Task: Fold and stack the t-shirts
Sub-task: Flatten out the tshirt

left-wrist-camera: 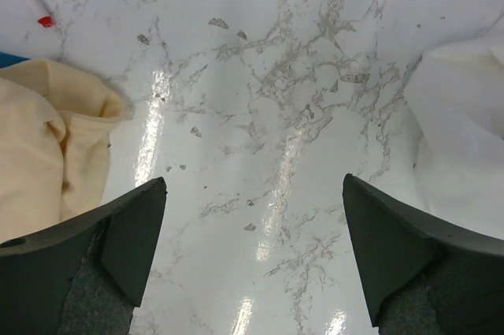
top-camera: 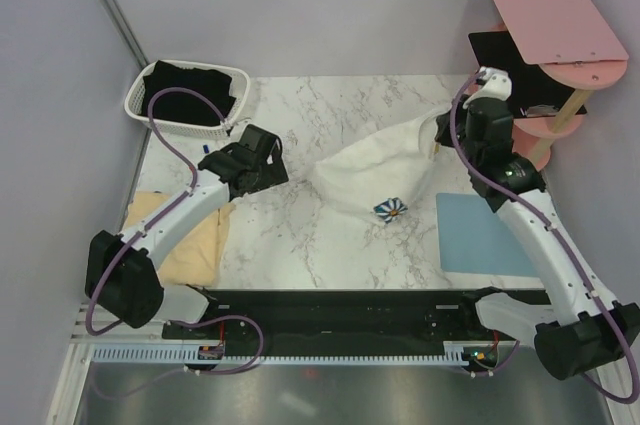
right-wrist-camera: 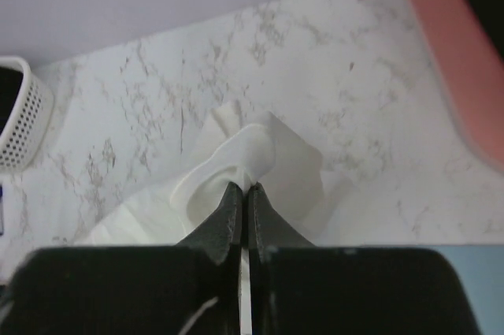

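The white t-shirt point(top-camera: 380, 170) lies crumpled mid-table, its daisy print point(top-camera: 391, 209) at the near edge. My right gripper point(top-camera: 446, 129) is shut on a fold of it point(right-wrist-camera: 252, 158) at its far right corner and holds that corner raised. My left gripper point(top-camera: 262, 157) is open and empty above bare marble, between the pale yellow t-shirt point(top-camera: 185, 235) at the left edge and the white one point(left-wrist-camera: 461, 138). The yellow cloth also shows in the left wrist view point(left-wrist-camera: 43, 146). The black t-shirt point(top-camera: 190, 95) lies in a white basket point(top-camera: 137, 95) at the far left.
A light-blue mat point(top-camera: 480, 235) lies flat at the right, near the right arm. A pink shelf stand point(top-camera: 555, 35) with a black clipboard point(top-camera: 492, 46) stands at the far right corner. Marble table point(top-camera: 300, 235) shows between the two arms.
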Tool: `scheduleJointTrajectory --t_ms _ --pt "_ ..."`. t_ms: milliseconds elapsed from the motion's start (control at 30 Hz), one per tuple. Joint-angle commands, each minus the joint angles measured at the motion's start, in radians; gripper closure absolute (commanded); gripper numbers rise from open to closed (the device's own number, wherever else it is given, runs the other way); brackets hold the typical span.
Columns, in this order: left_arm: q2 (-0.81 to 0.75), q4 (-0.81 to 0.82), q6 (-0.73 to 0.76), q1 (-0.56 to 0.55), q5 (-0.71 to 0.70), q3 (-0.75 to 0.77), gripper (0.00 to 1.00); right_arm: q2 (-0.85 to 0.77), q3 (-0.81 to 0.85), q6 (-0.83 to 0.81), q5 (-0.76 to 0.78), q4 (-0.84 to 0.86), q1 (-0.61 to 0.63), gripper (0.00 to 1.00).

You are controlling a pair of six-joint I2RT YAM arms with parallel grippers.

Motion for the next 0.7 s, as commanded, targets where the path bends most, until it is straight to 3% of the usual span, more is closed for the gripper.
scheduleJointTrajectory --t_ms 0,233,433,667 --pt "-0.126 -0.042 0.073 0.043 -0.072 0.019 0.00 0.006 0.217 -0.078 0.198 -0.166 -0.005 1.00" --pt "-0.238 -0.112 0.215 0.306 0.010 0.091 0.01 0.112 0.552 -0.142 0.280 -0.238 -0.007 1.00" --pt "-0.241 -0.135 0.280 0.380 0.024 0.106 0.02 0.243 0.844 -0.164 0.249 -0.277 -0.008 1.00" --pt "-0.232 -0.134 0.286 0.389 0.030 0.043 0.02 0.417 1.123 -0.213 0.212 -0.290 -0.008 1.00"
